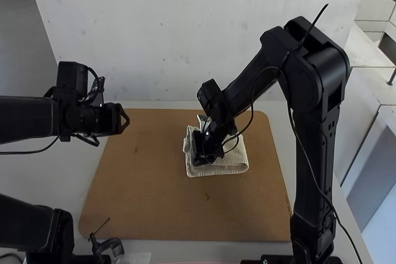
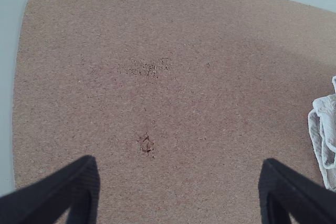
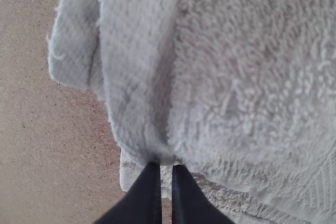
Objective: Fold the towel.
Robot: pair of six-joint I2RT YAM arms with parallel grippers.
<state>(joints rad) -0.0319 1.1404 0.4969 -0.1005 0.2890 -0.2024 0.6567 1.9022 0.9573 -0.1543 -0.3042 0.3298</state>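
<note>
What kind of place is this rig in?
Likely a robotics lab or test cell: two robot arms stand at a table, a brown board lies on it as a work surface with a folded towel, and a plain pale panel rises behind.

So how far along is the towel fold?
Looks done: the towel is down to a compact stack of layers on the brown board. In hand: the right gripper looks to be pinching the upper layer's edge. Left: that edge sits unevenly over the layers below, so probably a final lay-down or squaring, then release. Left gripper is open, off to the side.
</note>
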